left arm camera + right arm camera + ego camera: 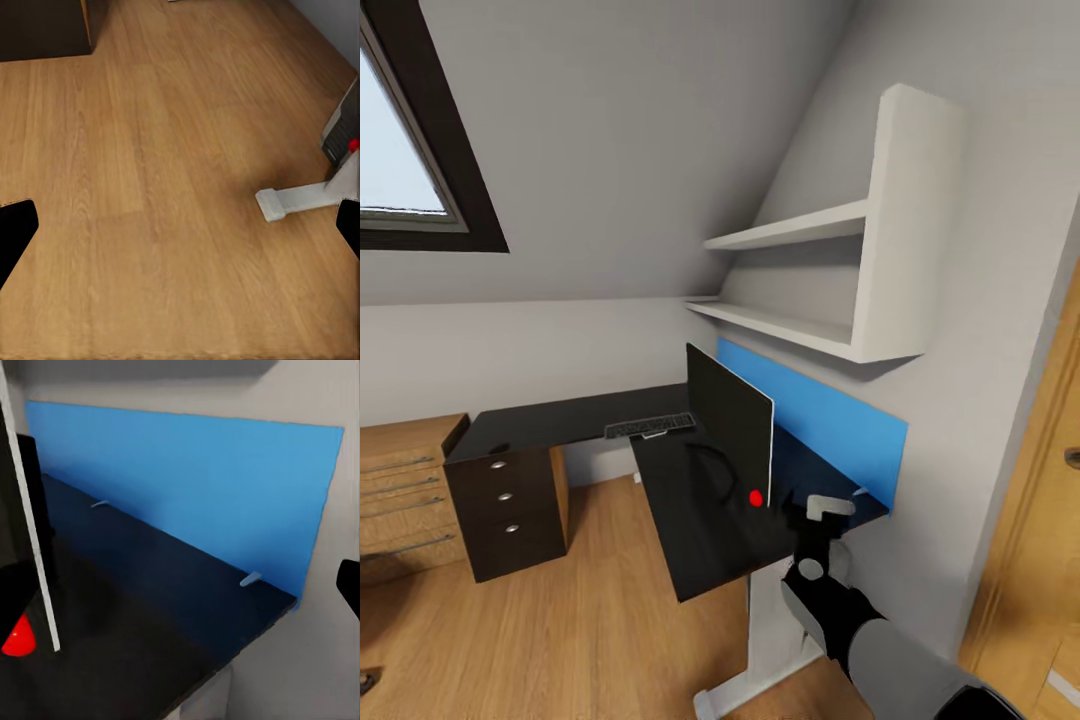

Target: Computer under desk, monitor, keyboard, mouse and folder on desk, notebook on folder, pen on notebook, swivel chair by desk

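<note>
The long black L-shaped desk (560,425) stands in the corner under the sloped wall. The wide monitor (725,430) stands on it, black front turned left and thin white edge toward me. The slim dark keyboard (650,426) lies on the desk just left of the monitor. My right gripper (810,510) is open above the desk's right end, behind the monitor. In the right wrist view the monitor's white edge (34,532) runs close by one finger, over the desk top (150,585). My left gripper (180,232) hangs open over bare wood floor.
A blue panel (860,430) lines the wall behind the desk, under white shelves (830,280). The black drawer unit (510,510) stands at the desk's left end beside a wooden dresser (400,490). A white desk foot (292,201) rests on the floor. A wooden door (1040,560) is at the right.
</note>
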Robot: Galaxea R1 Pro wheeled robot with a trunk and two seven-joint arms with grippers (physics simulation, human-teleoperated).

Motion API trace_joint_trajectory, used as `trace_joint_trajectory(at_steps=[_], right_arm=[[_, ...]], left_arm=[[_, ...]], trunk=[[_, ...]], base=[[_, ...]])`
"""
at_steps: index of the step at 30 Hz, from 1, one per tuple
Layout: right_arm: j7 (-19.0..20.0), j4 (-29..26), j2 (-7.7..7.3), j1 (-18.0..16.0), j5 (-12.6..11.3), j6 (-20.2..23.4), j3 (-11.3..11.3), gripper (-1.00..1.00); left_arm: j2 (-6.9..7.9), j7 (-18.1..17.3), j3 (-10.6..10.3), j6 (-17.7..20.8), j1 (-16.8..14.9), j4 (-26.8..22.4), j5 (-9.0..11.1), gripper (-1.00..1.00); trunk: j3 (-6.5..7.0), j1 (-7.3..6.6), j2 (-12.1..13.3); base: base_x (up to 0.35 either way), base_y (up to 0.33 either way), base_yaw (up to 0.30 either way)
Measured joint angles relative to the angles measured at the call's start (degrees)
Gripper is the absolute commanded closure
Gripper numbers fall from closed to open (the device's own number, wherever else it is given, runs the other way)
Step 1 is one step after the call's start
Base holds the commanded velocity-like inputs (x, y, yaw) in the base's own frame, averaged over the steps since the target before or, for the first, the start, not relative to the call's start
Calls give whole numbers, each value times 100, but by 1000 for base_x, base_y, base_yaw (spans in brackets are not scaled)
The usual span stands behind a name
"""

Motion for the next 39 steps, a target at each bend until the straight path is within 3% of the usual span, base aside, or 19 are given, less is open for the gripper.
trace_joint_trajectory(at_steps=[3, 5, 8, 11, 19, 24, 39], right_arm=[[1166, 188, 20, -1, -59, -73, -25, -100], [1536, 404, 25, -1, -196, -109, -28, -100], [1792, 764, 35, -2, -405, -184, -20, -100], [1910, 1039, 36, -3, -532, -281, -20, -100], [2044, 1618, 36, 38, -594, -362, -24, -100], [2506, 1698, 10, 128, -601, -372, -41, -100], [2628, 1746, 36, 346, -605, -458, -33, -100]], left_arm=[[0, -10, -4, 3, 0, -1, -6, -100], [0, -11, -3, 2, 0, -1, -5, -100], [0, -10, -1, 0, 0, -2, -2, -100], [0, -9, -2, 3, 0, -1, -3, -100], [0, 3, 1, 25, 0, -1, 0, -100], [0, 3, 2, 39, 0, -1, -6, -100], [-17, -14, -13, 36, -1, 8, -14, -100]], trunk=[[0, -1, -1], [-1, -1, -1], [-1, -2, -1], [0, -2, -1], [0, -2, -1], [0, -2, -1], [0, -2, -1]], base=[[-52, -39, 0], [-21, -16, 0], [-10, -8, 0], [-4, -3, 0], [0, 0, 0], [0, 0, 0], [0, 0, -33]])
